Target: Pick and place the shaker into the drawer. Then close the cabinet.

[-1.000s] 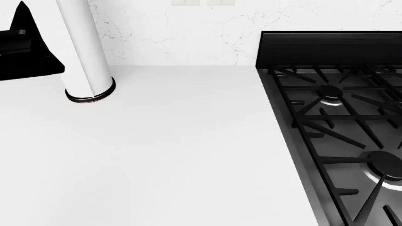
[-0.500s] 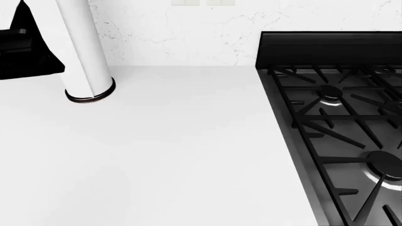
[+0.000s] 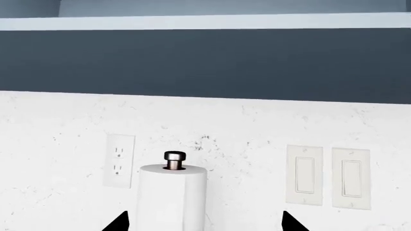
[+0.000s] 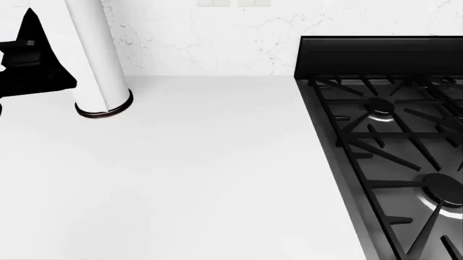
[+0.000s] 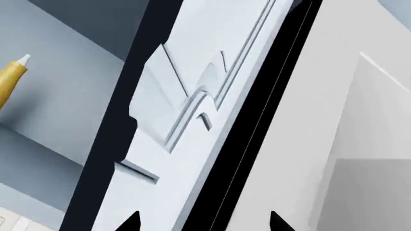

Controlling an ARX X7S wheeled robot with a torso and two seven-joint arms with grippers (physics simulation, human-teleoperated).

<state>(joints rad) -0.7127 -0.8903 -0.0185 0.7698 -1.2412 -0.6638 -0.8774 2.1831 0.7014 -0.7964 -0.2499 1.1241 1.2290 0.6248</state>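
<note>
The shaker is out of view in every frame, and I cannot make out the drawer for certain. My left gripper (image 3: pixel 204 225) is open. Its two black fingertips (image 3: pixel 119 224) stand wide apart with nothing between them, facing a white paper towel roll (image 3: pixel 172 197) against the backsplash. In the head view a black part of my left arm (image 4: pixel 32 67) shows at the left edge, just left of that roll (image 4: pixel 97 59). My right gripper (image 5: pixel 204 224) is open too and holds nothing. It faces pale blue-grey cabinet panels (image 5: pixel 192 96) seen at a slant.
A white countertop (image 4: pixel 195 173) fills the head view, with a black gas stove (image 4: pixel 398 141) along its right side. On the marbled wall are an outlet (image 3: pixel 119 161) and two light switches (image 3: pixel 327 175). A yellow bottle with a white tip (image 5: pixel 9 79) sits at the edge of the right wrist view.
In the head view the black part of my left arm has shifted slightly to the right and down beside the paper towel roll. Everything else is unchanged.
</note>
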